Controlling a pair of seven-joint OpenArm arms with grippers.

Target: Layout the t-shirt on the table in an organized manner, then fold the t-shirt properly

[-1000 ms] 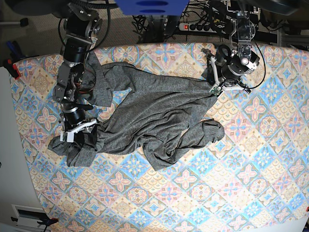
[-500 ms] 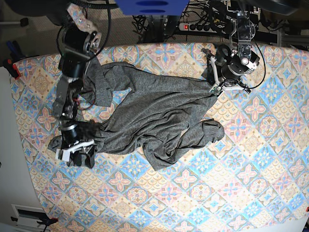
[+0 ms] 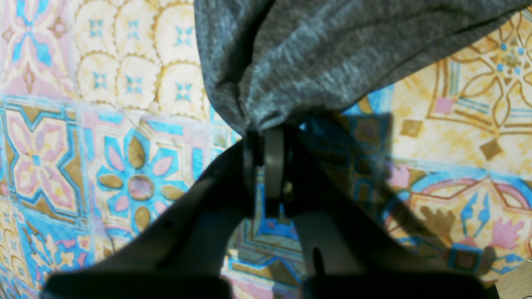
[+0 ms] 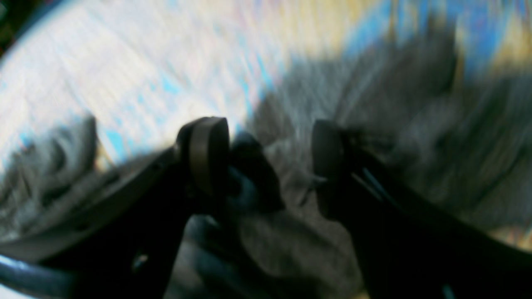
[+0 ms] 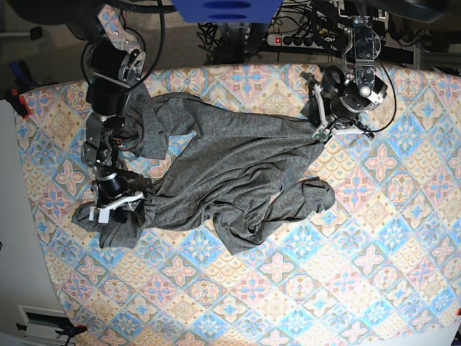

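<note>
Shifted back up, the right end effector (image 5: pixel 114 209) gapes over the crumpled dark heather-grey knit t-shirt (image 5: pixel 230 169) at frame left; the left end effector (image 5: pixel 318 134) pinches its upper-right edge.

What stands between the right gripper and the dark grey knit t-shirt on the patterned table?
Nothing visible does. The right gripper hangs directly over the crumpled dark heather-grey knit t-shirt, jaws apart, grey fabric just beneath them in its blurred wrist view. The left gripper is shut on the shirt's opposite corner.

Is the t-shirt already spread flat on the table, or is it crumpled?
Crumpled: the t-shirt lies bunched and twisted on the table, sleeves sticking out.
</note>
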